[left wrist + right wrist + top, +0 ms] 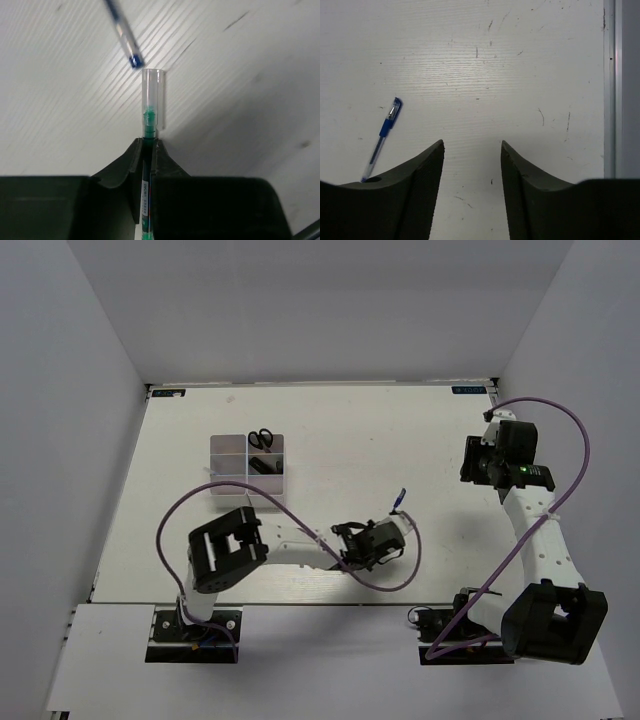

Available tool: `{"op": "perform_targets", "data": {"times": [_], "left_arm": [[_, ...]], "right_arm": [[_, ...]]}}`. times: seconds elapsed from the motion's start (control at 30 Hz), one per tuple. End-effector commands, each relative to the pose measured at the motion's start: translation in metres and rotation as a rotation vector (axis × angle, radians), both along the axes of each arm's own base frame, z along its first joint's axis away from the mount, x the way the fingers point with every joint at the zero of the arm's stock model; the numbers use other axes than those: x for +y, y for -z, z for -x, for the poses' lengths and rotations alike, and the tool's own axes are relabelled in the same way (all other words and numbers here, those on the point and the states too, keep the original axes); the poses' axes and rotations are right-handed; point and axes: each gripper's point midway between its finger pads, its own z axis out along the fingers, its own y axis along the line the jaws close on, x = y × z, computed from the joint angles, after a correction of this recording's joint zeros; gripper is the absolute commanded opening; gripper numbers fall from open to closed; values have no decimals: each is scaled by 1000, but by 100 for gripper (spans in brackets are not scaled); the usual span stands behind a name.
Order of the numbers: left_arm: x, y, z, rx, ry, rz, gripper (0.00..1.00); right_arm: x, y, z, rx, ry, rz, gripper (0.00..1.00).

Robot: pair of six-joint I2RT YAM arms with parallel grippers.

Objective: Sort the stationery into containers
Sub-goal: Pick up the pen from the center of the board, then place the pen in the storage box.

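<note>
The bench [330, 440] carries the white tray [228, 446] toward ten o'clock. The right pincer [472, 150] hovers at three o'clock, jaws wide. The left pincer [148, 150], near centre, is clamped narrow on the green pen [151, 107]. Scissors [262, 438] lie in the tray's one o'clock compartment. The blue pen [401, 498] lies at one o'clock, just beyond.

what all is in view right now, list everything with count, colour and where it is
organiser tray: 1, white, far left area of the table
scissors: 1, black handles, tray's far right compartment
dark item: 1, black, compartment just nearer than the scissors, too small to identify
blue pen: 1, blue, lying on the table mid-right
green pen: 1, green, clear cap, clamped in left gripper
table: 1, white
cables: 2, purple, one per arm
left gripper: shut on green pen
right gripper: open, empty
</note>
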Motion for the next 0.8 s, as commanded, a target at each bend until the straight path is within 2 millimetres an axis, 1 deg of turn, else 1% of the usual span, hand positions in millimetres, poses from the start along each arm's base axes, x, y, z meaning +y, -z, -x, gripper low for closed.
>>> {"op": "perform_targets", "data": {"times": [0.0,0.03,0.07,0.1,0.13,0.17,0.2,0.23,0.27,0.3,0.33,0.37,0.4,0.43,0.47,0.5,0.53,0.57,0.6,0.63,0.67,0.7,0.73,0.77], "left_arm": [[54,-24,-11,-43,-79,-49,0],[56,-49,-15,-66,-84,8,0],[54,-77,-23,-100,-97,86,0],[59,-98,-26,-127,-111,135,0],[67,-100,-27,-131,-126,138,0],[73,-108,-31,-145,-142,157,0],[87,-122,-41,-167,-183,190,0],[96,-139,-48,-202,-219,231,0],[116,-132,-56,-224,-266,204,0],[128,-151,-66,-257,-314,261,0],[147,-166,-77,-289,-387,303,0],[169,-161,-78,-304,-426,306,0],[174,-173,-86,-331,-470,374,0],[204,-196,-100,-377,-574,458,0],[224,-172,-99,-378,-604,420,0],[231,-182,-106,-416,-637,488,0],[254,-184,-121,-467,-723,542,0],[267,-207,-125,-532,-770,643,0],[285,-201,-131,-559,-817,642,0],[299,-210,-139,-602,-860,688,0],[305,-207,-143,-604,-879,681,0],[315,-219,-151,-625,-915,691,0],[318,-213,-155,-616,-926,664,0],[330,-212,-162,-625,-966,647,0]], "right_arm": [[8,-2,4,-4,-30,-38,53],[9,-2,5,-4,-35,-40,56],[9,0,5,0,-39,-45,58],[11,-2,4,-5,-46,-50,58],[12,-1,5,-3,-54,-53,58],[14,0,5,0,-58,-58,58],[16,0,6,2,-69,-69,58],[19,0,6,1,-85,-79,58],[22,1,7,3,-97,-84,58],[24,2,8,3,-111,-94,56],[28,3,10,8,-133,-105,56],[30,2,9,1,-148,-108,56],[33,-1,9,-10,-166,-118,55],[38,2,11,-4,-197,-128,55],[40,4,12,-3,-221,-125,55],[47,4,14,-4,-260,-147,52],[55,6,17,-6,-304,-175,50],[58,6,18,-17,-349,-164,48],[66,5,20,-22,-396,-193,46],[72,6,23,-30,-442,-209,34],[75,6,24,-37,-472,-209,22],[85,5,28,-42,-524,-250,9],[87,7,30,-34,-547,-254,0],[89,8,30,-30,-567,-256,0]]}}
